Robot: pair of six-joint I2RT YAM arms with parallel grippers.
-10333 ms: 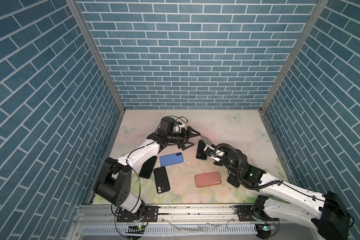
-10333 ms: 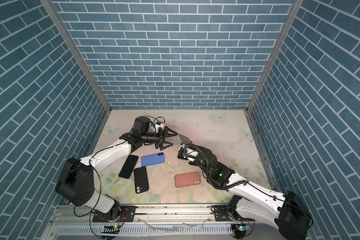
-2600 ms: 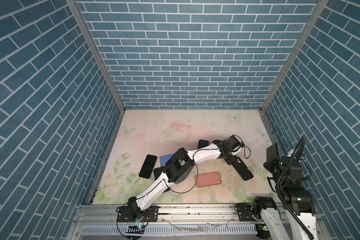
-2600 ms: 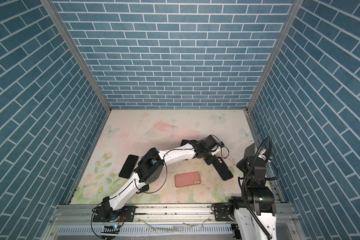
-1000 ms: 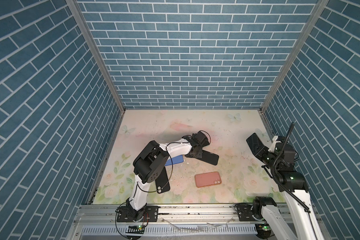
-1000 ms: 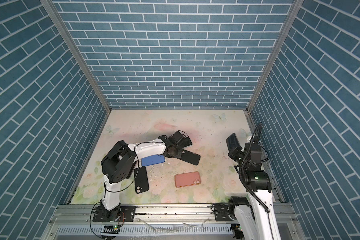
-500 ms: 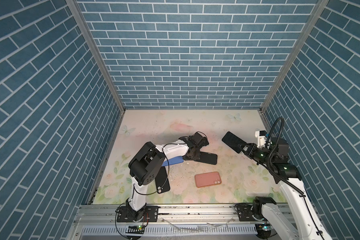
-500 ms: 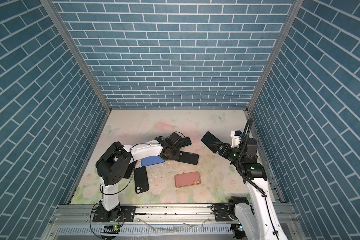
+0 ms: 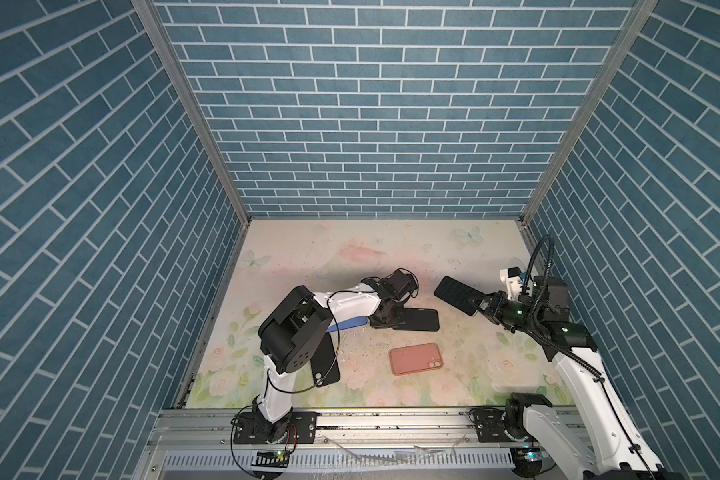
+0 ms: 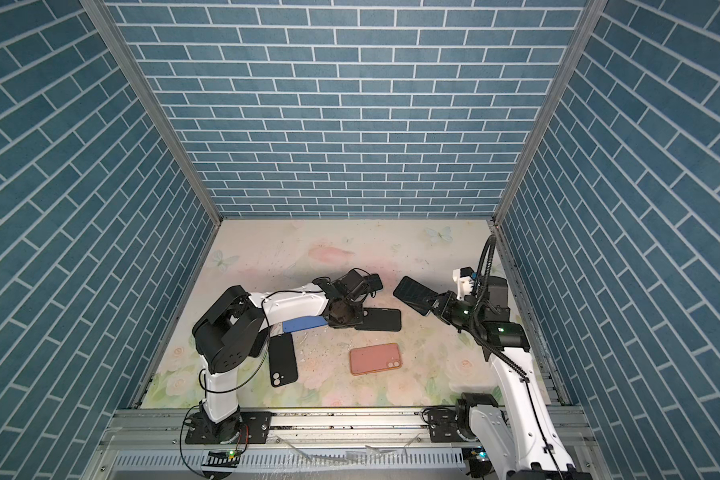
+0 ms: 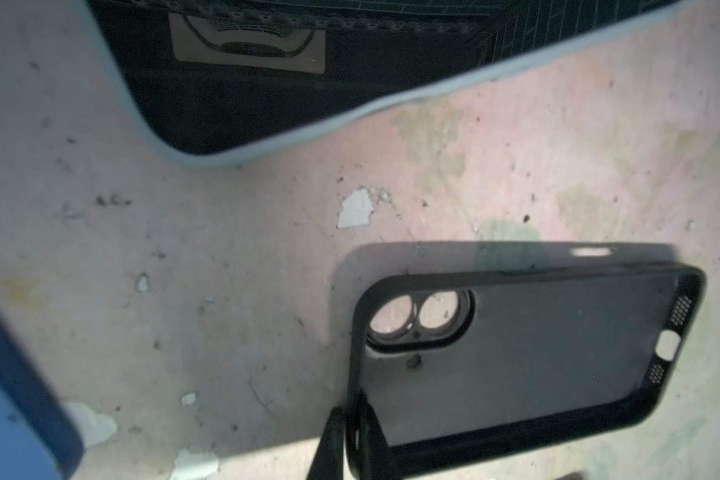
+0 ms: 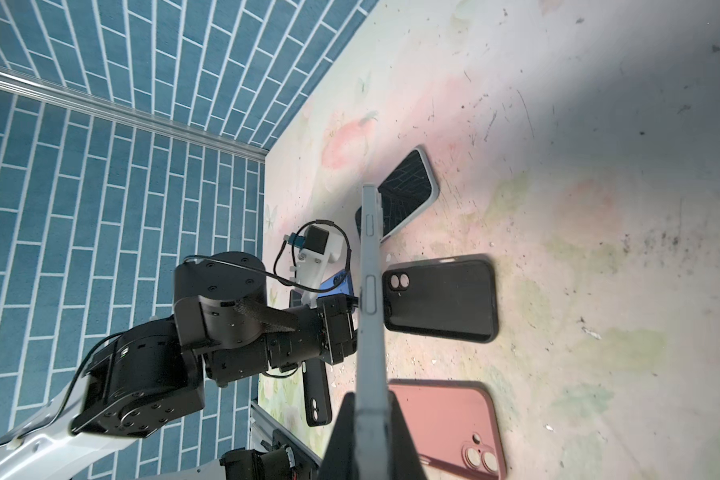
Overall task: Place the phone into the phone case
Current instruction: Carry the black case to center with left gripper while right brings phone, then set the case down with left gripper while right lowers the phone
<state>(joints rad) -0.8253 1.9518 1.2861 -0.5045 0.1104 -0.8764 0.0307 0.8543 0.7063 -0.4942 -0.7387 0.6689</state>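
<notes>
The right end effector (image 9: 481, 309), clenched on the phone (image 9: 454, 294), hangs right of the case (image 9: 418, 320), whose long axis points toward it; the left end effector (image 11: 350, 411) straddles the far rim, grip unclear.

Text check: you have nothing legible in any view. The phone (image 12: 368, 291), edge-on in the right wrist view, shows no readable marking. The black case (image 11: 537, 353) and pink case (image 12: 445, 419) show no brand or number. The tan patch (image 11: 246, 41) on the dark screen (image 11: 391, 75) in the left wrist view gives you a curved outline only, no letters.
</notes>
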